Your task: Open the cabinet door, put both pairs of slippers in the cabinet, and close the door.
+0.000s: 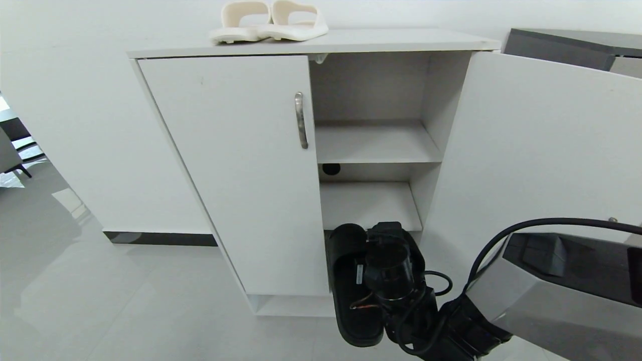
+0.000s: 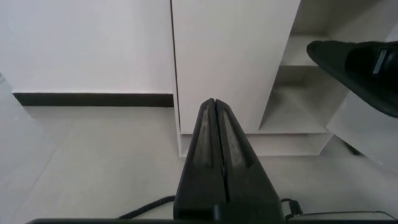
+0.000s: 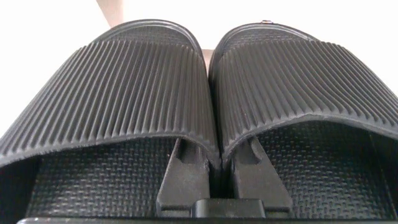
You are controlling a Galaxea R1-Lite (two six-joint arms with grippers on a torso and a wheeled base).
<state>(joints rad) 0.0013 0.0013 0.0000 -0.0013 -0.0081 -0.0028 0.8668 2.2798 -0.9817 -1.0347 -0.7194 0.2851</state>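
black slippers point(image 3: 124, 93) — ribbed straps, pebbled footbeds — pinched between right jaws.

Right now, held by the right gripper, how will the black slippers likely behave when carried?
The black slippers probably flex somewhat: their ribbed, rubbery-looking straps are pinched together by the right gripper. Likely light, since one pinch carries both. Textured footbeds suggest little slipping.

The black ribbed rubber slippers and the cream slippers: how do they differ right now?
The black ribbed rubber slippers are gripped by the right gripper, low before the white cabinet; the cream slippers lie free on its top. The black slippers have ribbed straps, the cream slippers smooth ones. Both are slide pairs, side by side.
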